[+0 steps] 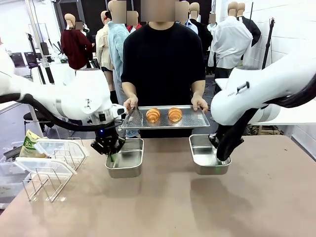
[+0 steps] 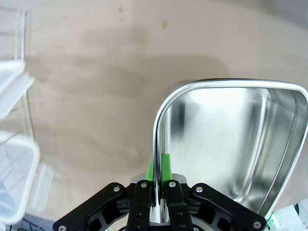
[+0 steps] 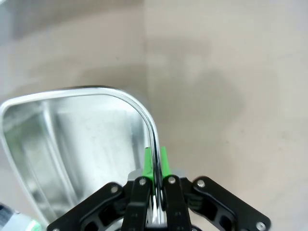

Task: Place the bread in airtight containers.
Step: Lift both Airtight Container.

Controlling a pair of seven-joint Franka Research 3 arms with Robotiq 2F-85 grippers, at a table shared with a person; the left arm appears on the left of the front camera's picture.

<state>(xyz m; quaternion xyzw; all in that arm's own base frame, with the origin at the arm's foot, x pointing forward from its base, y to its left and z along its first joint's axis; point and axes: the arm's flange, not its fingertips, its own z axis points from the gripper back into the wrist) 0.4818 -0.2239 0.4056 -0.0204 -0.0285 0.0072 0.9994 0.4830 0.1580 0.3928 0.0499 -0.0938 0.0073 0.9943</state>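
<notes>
Steel rims pinched: your left claw (image 2: 159,166) is clamped on the left container (image 2: 226,83), right claw (image 3: 155,161) on the right container (image 3: 72,91). You are lifting both off the bench (image 1: 163,197); the bread (image 1: 153,115) sits on the tray (image 1: 197,121) just beyond.

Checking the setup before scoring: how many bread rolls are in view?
2. Both sit side by side on the tray the person holds at the far side: left roll, right roll. None appears hidden.

Non-task items, referenced to the table (image 1: 207,207).
Two wire racks (image 1: 47,186) are set on its left side; a green-and-yellow bag (image 1: 30,142) is seen at its left edge; a flat steel tray (image 1: 196,120) is held above its far edge.
</notes>
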